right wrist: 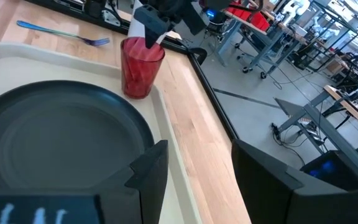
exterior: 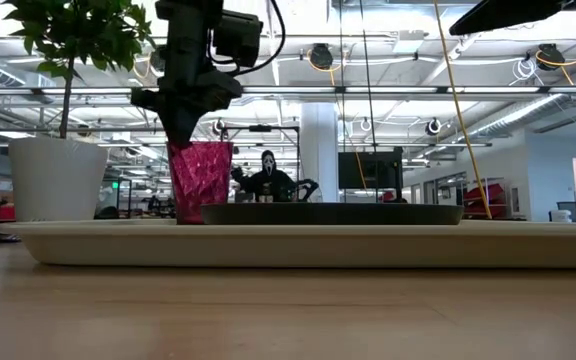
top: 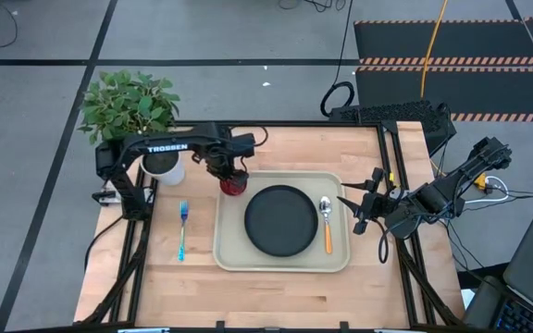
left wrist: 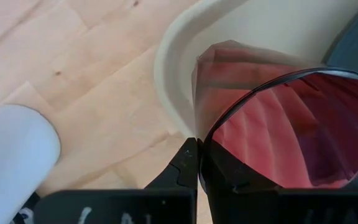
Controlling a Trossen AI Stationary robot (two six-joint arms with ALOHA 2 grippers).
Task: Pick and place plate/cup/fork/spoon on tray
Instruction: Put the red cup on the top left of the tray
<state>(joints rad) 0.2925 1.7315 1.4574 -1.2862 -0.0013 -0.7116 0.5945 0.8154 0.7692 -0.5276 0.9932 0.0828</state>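
Tray [exterior: 298, 245]: nearest the low camera; lay at table centre in the high view [top: 228, 254], long rim facing the lens.
Plate [top: 280, 220]: rested flat on tray, centred; dark edge visible above rim in low view [exterior: 333, 213].
Spoon [top: 327, 225]: lay on tray at 3 o'clock of plate, just beside it, bowl toward 12 o'clock.
Cup [top: 233, 184]: stood upright at tray's 10 o'clock corner, at 10 o'clock of plate; seen red and faceted in low view [exterior: 200, 180] and right wrist view [right wrist: 140, 66]; whether fully inside rim could not be told.
Left gripper [top: 229, 172]: positioned over cup from above, fingers [left wrist: 188, 171] closed narrow on cup rim [left wrist: 278, 134].
Fork [top: 182, 228]: lay on bare table at 9 o'clock of tray, apart from it, tines toward 12 o'clock.
Right gripper [top: 357, 211]: waited at 3 o'clock of tray, near its edge; fingers [right wrist: 151, 171] part open, holding nothing.
Plant pot [top: 163, 166]: white, stood at 9 o'clock of cup, near it.
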